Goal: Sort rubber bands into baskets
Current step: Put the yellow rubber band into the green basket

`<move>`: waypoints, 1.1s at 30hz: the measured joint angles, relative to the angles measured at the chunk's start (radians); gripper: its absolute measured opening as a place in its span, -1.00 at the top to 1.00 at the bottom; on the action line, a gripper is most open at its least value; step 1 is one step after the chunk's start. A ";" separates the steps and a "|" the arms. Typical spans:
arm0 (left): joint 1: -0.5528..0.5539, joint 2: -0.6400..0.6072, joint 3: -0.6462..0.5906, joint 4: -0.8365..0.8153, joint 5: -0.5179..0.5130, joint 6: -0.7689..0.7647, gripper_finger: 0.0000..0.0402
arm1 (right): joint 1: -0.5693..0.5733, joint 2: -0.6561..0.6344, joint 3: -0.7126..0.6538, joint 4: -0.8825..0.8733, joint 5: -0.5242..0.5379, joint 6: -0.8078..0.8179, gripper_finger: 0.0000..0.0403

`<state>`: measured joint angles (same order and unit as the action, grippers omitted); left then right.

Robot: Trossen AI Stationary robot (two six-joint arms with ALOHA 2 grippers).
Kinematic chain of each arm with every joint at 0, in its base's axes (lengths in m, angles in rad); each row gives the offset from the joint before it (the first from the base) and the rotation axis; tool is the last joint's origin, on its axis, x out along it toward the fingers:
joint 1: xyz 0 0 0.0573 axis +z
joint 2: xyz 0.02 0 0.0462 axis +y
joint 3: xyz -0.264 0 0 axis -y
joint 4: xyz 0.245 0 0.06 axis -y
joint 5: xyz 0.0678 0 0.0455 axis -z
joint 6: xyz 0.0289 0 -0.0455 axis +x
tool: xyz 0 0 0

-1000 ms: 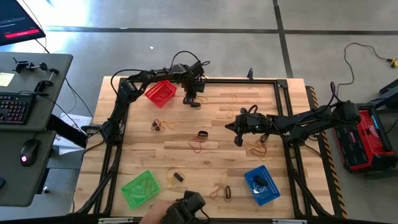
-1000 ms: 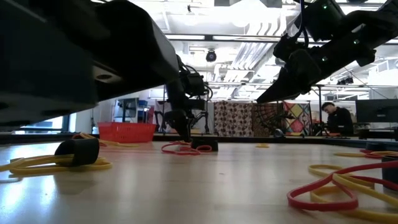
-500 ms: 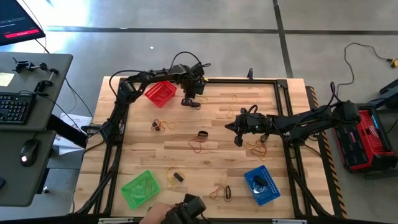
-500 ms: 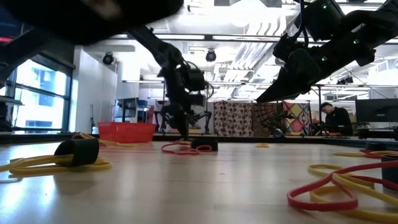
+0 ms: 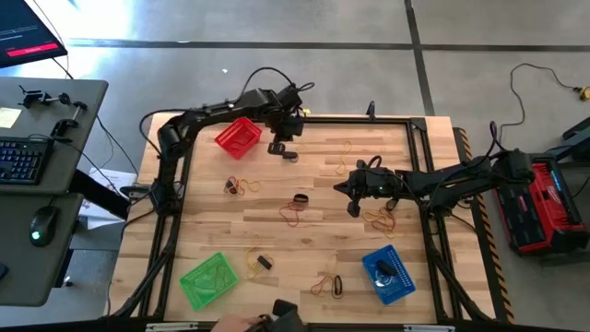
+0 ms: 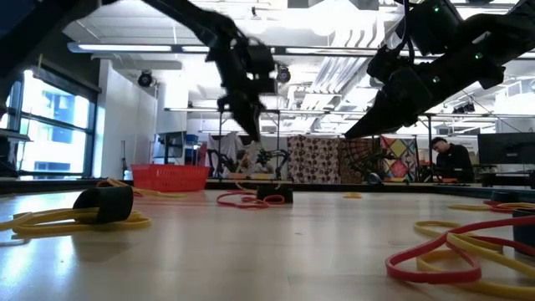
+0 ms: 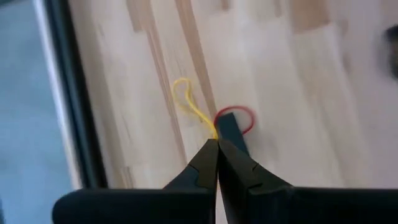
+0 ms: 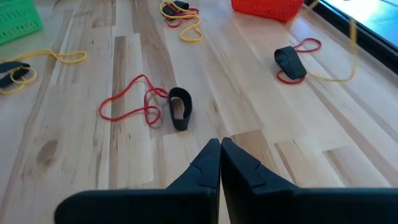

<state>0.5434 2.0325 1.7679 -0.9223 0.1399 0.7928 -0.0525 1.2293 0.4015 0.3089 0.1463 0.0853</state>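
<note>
My left gripper hangs above the table's far left part, next to the red basket, and is shut on a thin yellow rubber band. Below it a black band and a red band lie on the wood. My right gripper is shut and holds nothing, hovering right of the table's middle. The green basket stands near left. The blue basket stands near right with black bands inside. My left gripper pinches the yellow band's upper end between its two fingertips, which slant steeply down from above. The band hangs slack below them as a thin loop. In the right wrist view its lower end reaches the table beside the black band.
Yellow, red and black bands lie scattered over the wood, among them a black band with a red one ahead of my right gripper. A person's hand shows at the near edge. A red and black machine stands off the right side.
My left gripper has risen from the table beside the red basket, drawing the yellow band up with it; the black and red bands stayed on the wood. The person's hand at the near edge has drawn back.
</note>
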 joint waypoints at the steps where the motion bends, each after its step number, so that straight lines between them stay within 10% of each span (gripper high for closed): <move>1: -0.007 -0.020 0.000 -0.004 0.000 -0.007 1.00 | 0.000 0.000 0.000 -0.005 0.000 -0.006 1.00; 33: -0.299 -0.577 -0.455 0.136 0.175 -0.306 1.00 | 0.000 0.000 0.000 -0.028 0.001 -0.007 1.00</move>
<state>0.2444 1.4559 1.3133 -0.7864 0.3145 0.4870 -0.0525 1.2293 0.4015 0.2805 0.1471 0.0780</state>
